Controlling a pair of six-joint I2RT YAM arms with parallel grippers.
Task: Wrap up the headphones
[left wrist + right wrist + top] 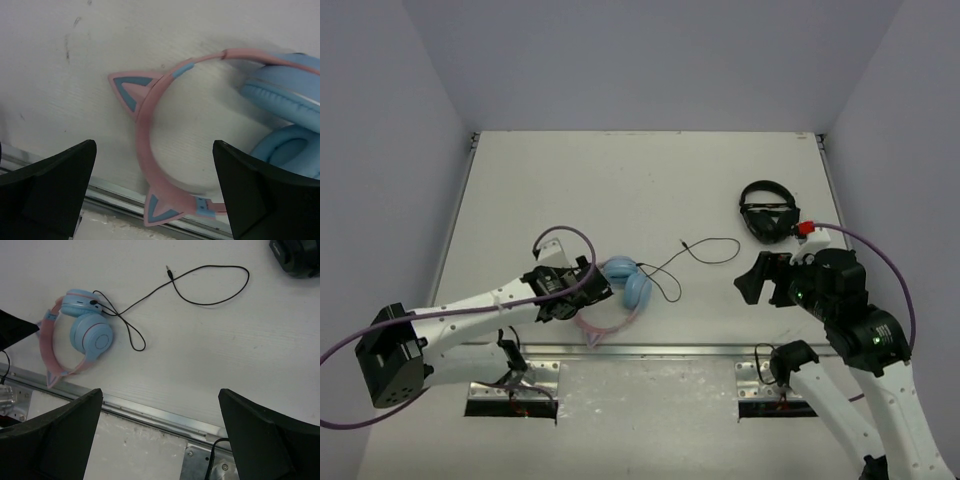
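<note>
Headphones (pixel 625 290) lie flat on table (pixel 620 180). Left gripper (pixel 588 292) is just over the headphones' pink headband, jaws wide open, holding nothing. Thin cable (pixel 710 250) trails loose to the right of the headphones. Right gripper (pixel 760 280) is well right of the headphones, open, empty. Black headset (pixel 767 215) sits far right of the headphones, farther back.

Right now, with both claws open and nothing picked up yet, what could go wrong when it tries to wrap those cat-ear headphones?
1. The headphones lie flat at the table's near metal rail, one cat ear reaching it. The open left gripper, closing on the pink headband, might nudge them over the edge instead of gripping.
2. The thin black cable sprawls in loose loops; it could slip through the open right gripper or snag while wound.
</note>
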